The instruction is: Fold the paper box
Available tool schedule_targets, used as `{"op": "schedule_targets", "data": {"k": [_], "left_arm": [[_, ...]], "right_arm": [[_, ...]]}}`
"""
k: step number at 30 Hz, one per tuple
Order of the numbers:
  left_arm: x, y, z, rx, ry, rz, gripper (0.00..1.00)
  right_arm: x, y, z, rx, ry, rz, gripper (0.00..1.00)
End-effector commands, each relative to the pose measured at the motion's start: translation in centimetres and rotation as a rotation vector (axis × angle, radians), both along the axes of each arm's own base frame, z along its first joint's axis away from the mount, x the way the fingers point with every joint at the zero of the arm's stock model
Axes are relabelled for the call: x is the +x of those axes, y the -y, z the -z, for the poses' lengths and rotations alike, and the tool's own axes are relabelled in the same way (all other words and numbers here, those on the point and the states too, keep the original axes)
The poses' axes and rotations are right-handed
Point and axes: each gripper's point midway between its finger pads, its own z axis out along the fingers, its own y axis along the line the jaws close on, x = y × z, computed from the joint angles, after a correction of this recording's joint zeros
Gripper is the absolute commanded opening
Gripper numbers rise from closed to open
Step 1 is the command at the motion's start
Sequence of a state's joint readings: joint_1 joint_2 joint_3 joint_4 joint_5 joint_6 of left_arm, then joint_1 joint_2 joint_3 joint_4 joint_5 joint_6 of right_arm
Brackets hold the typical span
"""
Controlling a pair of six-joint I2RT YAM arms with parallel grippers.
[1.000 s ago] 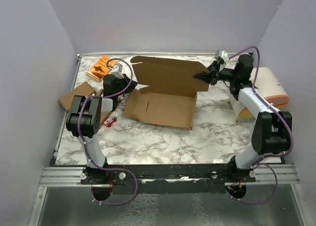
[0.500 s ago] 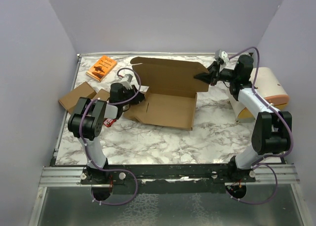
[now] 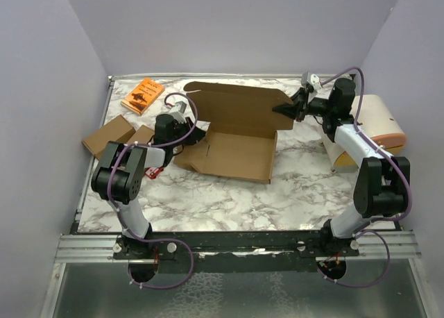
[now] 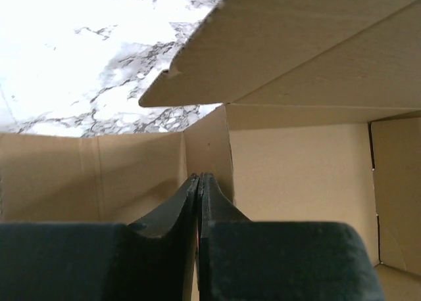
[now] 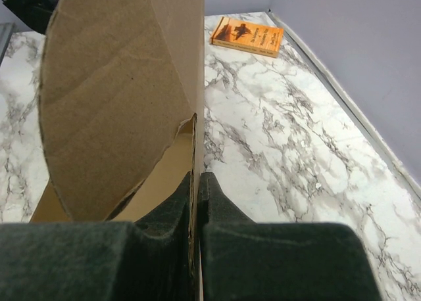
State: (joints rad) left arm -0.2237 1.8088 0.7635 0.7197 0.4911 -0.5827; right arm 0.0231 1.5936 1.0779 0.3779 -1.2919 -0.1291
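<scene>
Marble table (image 3: 229,193), box (image 3: 236,155) near its far edge. Your left gripper (image 3: 196,132) is shut next to the side wall (image 4: 207,143), and your right gripper (image 3: 287,111) pinches the raised lid (image 3: 239,106). Lower the lid slowly, with the wall upright.

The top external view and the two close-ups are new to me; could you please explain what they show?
Two robot arms are bolted at the near edge of a marble table. The top view looks down from behind them. Each close-up comes from a camera on one wrist, its own dark fingers in front. A half-folded paper box lies in the middle. The right end effector pinches the raised lid's edge. The left end effector seems shut beside the left wall. An orange book and a smaller cardboard piece lie at the left.
</scene>
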Motion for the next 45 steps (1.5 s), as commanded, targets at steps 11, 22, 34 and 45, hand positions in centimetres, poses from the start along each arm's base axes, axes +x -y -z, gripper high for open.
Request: {"op": "schedule_targets", "data": {"k": [11,22,34,45], "left_arm": [[-2.2,-5.5,-2.7,0.251,0.035,-0.155,0.17],[-3.3,-9.8,1.1,0.429,-0.063,-0.246,0.58],[-1.8,-7.2,0.0,0.176,-0.037,-0.086,0.0],[-0.2,-5.8,-8.1,0.17,0.408,-0.009,0.0]], "right_arm": [[-1.8,-0.3,-0.5,-0.017,0.112,-0.077,0.01],[-2.1,-0.3,-0.6,-0.015,0.121,-0.091,0.01],[-2.5,-0.4,-0.9,-0.01,0.123,-0.106,0.01],[-2.7,-0.7,-5.3,0.018,0.185,-0.163,0.01]]}}
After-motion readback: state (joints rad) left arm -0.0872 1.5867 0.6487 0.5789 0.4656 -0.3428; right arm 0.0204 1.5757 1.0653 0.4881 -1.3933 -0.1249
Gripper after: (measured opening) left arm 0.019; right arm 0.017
